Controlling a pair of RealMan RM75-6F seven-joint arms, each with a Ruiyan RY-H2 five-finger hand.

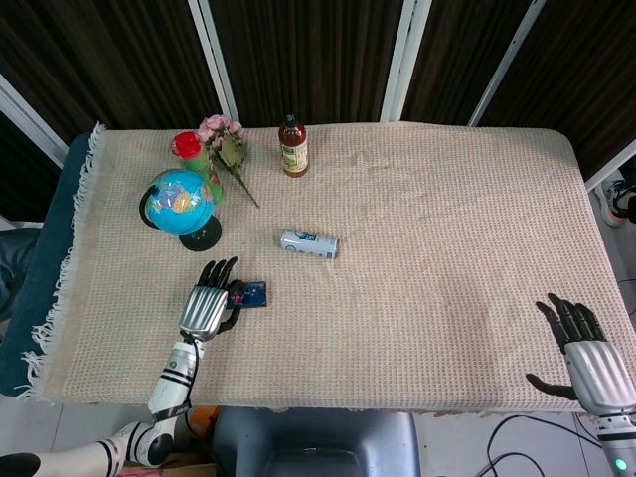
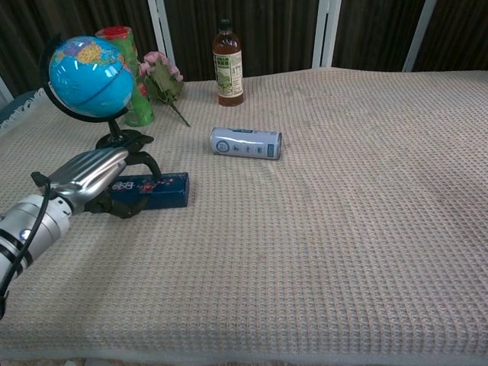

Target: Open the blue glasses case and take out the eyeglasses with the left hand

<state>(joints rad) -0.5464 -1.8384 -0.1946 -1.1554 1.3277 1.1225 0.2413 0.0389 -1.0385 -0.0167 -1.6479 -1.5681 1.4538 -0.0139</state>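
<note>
Left hand (image 2: 95, 174) draped over closed blue glasses case (image 2: 156, 191), grasp uncertain; right hand (image 1: 586, 350) released, fingers spread, above table edge (image 1: 417, 397)

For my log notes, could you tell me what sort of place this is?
Probably a robot test bench, not a home: a table under a woven cloth, dark panels behind, and staged props such as a globe and a bottle.

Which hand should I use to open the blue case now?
Left. The left hand already lies over the near end of the blue glasses case, still closed. The right hand is held open above the table's far right edge.
</note>
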